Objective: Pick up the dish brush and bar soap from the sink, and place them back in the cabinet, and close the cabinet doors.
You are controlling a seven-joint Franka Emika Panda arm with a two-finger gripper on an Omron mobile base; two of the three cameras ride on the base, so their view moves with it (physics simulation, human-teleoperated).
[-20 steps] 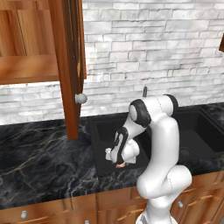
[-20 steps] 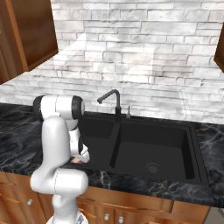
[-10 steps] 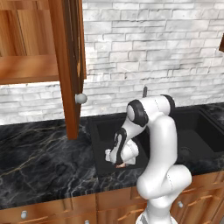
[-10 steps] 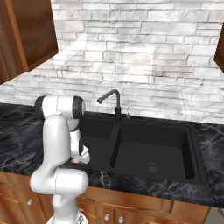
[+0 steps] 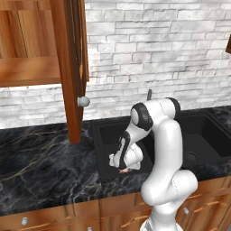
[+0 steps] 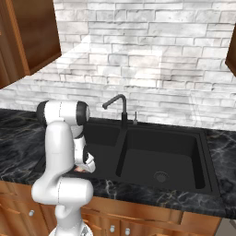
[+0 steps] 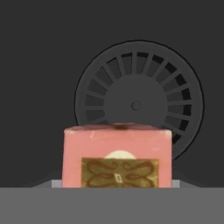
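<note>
Soap (image 7: 116, 156) lies on the sink (image 7: 39, 78) floor directly before the gripper (image 5: 125, 168), just short of the drain (image 7: 139, 100) — rigid, likely slick, best pinched across its flat sides — jaw state cannot be told.

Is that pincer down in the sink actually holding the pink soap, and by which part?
It cannot be told: the pincer is right at the bar soap, but its fingertips are hidden.

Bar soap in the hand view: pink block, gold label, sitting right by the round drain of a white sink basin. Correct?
Not quite: the sink basin is black, not white, as the hand view shows. The rest holds: the bar soap is a pink block with a gold label, lying right by the round drain.
</note>
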